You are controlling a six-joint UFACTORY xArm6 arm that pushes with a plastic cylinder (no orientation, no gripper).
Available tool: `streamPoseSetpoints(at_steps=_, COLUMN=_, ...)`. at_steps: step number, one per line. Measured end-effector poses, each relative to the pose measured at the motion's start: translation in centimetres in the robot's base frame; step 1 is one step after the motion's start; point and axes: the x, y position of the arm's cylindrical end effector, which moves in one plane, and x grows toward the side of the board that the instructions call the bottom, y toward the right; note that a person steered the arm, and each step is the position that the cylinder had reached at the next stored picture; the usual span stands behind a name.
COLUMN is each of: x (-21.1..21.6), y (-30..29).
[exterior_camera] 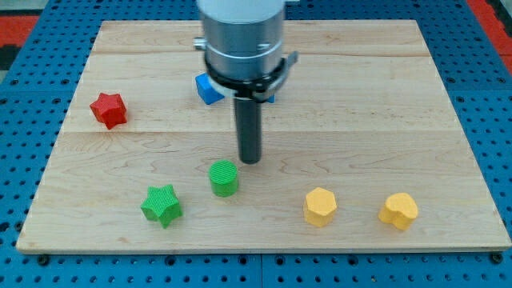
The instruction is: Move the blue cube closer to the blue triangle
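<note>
**Approach Step: Tip Not Yet at Blue Cube**

My tip (250, 160) rested bare on the board, touching nothing, just above green cylinder (225, 178). Blue cube (208, 88) lay toward view's top, partly hidden behind arm; blue triangle (270, 98) barely visible beside it. Next, probably: repositioning to cube's left side, pushing rightward.

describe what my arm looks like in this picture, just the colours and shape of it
Your arm ends in a wide, silvery-grey cylindrical housing with a black ring beneath it. A straight, dark grey round rod, far narrower than the housing, runs down from that ring to my tip. No cables or markings are visible.
</note>
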Motion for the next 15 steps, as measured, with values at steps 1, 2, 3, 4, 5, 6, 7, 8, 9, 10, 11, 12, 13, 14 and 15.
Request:
streamPoseSetpoints(at_steps=1, x=0.5, y=0.5)
streamPoseSetpoints(at_steps=2, x=1.3, y=-4.0)
streamPoseSetpoints(at_steps=3, x=1.3, y=-5.4)
streamPoseSetpoints(at_steps=4, x=0.6, y=-2.7)
streamPoseSetpoints(at_steps=5, x=2.3, y=-1.9)
streamPoseSetpoints(at_steps=6, x=1.4, y=-1.7)
streamPoseSetpoints(at_steps=7, x=-2.6, y=2.9)
streamPoseSetpoints(at_steps=8, x=-4.0, y=4.6)
streamPoseSetpoints(at_steps=9, x=-4.3, y=0.1)
streamPoseSetpoints(at_steps=10, x=-8.8, y=-4.0)
streamPoseSetpoints(at_steps=11, x=-10.7, y=-10.8)
streamPoseSetpoints(at_steps=12, x=-11.3, y=-14.9)
streamPoseSetpoints(at_steps=13, x=-14.5, y=-14.4)
streamPoseSetpoints(at_steps=14, x=-13.4, y=-8.0)
streamPoseSetpoints(at_steps=15, x=-12.2, y=0.5)
